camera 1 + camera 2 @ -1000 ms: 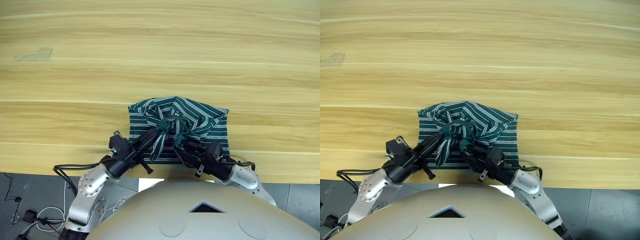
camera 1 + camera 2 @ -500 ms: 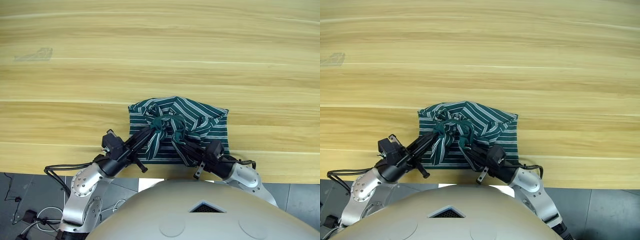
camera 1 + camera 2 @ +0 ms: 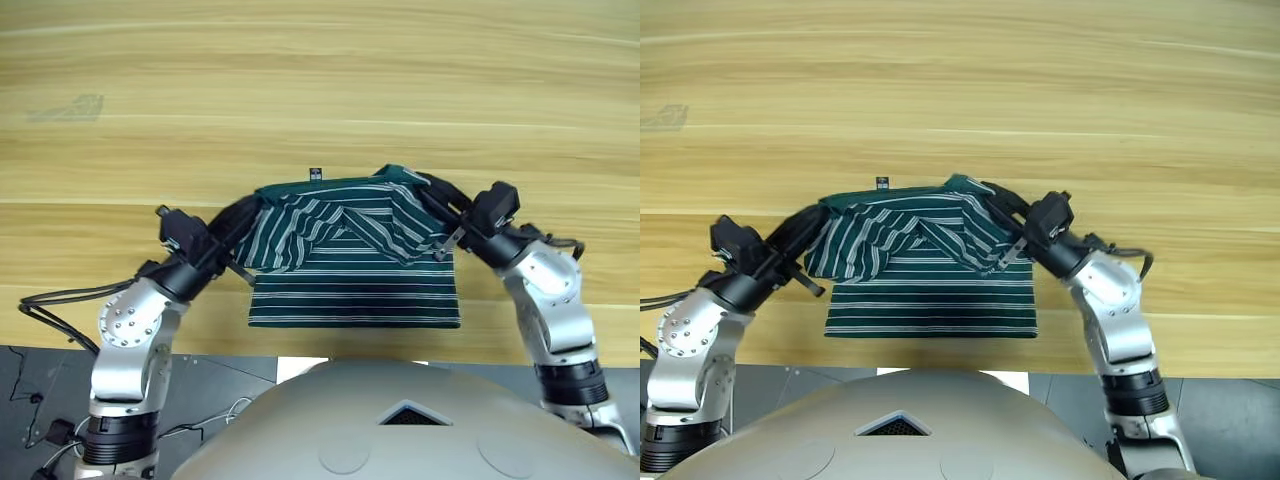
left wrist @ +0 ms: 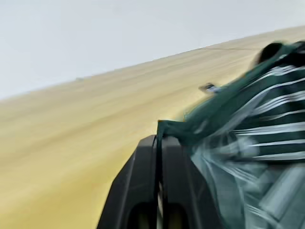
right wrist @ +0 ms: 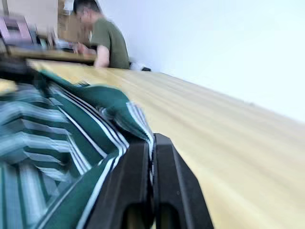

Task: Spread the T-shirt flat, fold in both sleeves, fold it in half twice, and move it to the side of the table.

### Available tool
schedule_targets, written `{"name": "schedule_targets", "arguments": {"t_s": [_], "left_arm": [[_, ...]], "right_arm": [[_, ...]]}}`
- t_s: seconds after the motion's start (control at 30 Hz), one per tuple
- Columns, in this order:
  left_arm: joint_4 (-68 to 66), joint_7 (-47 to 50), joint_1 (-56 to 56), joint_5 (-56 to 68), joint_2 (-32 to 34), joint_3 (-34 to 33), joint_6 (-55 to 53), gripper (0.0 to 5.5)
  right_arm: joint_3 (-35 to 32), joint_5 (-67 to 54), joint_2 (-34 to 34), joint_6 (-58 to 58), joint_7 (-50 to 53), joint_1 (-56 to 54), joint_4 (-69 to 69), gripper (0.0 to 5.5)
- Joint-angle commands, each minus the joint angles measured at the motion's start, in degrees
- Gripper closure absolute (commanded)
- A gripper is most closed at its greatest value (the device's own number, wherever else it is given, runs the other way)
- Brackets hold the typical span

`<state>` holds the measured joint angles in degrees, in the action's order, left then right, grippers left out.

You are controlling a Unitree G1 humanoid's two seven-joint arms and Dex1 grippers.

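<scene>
Crosswise, T-shirt [image 3: 352, 288], long axis left-right.

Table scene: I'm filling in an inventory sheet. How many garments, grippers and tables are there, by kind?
T-shirt: 1
Grippers: 2, the left gripper and the right gripper, each with its fingers shut on the T-shirt
Table: 1
Total: 4
</scene>
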<state>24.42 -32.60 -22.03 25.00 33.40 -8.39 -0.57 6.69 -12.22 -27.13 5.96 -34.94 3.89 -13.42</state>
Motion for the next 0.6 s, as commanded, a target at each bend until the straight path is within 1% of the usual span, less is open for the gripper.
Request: {"name": "schedule_targets", "arguments": {"t_s": [0.03, 0.1, 0.2, 0.33, 0.4, 0.47, 0.53, 0.6], "left_arm": [[-3.62, 1.12, 19.77, -2.77, 6.16, -2.49, -5.31, 5.5], [-8.51, 0.05, 29.37, -5.42, 7.27, 0.18, -6.67, 5.5], [-22.45, -2.7, 48.92, -13.73, 6.54, 8.28, -6.4, 5.5], [-47.84, -1.38, 73.36, -26.32, 1.59, 17.0, 0.38, 5.5], [-63.84, 3.42, 87.2, -33.63, -1.65, 21.05, 4.38, 5.5], [-75.32, 8.21, 97.24, -38.39, -3.6, 23.12, 7.27, 5.5], [-81.09, 11.67, 103.34, -40.15, -4.03, 23.14, 9.13, 5.5], [-84.04, 13.76, 107.23, -40.84, -3.76, 22.5, 11.48, 5.5]], "right_arm": [[-2.44, 5.96, -2.87, 6.02, -0.79, -18.62, 13.34, 5.46], [-1.76, 7.69, -2.48, 8.81, -1.61, -26.19, 20.87, 5.46], [-0.75, 10.95, -1.62, 13.17, -2.39, -42.27, 36.72, 5.46], [1.19, 17.67, -0.15, 17.89, 1.76, -63.17, 61.39, 5.46], [2.19, 21.42, -0.1, 18.18, 6.97, -72.63, 71.51, 5.46], [2.66, 23.97, -0.32, 18.51, 11.55, -79.02, 77.28, 5.46], [2.42, 24.85, -0.46, 19.3, 14.07, -82.68, 79.74, 5.46], [1.8, 24.97, -0.8, 20.91, 15.25, -84.63, 80.87, 5.46]]}}
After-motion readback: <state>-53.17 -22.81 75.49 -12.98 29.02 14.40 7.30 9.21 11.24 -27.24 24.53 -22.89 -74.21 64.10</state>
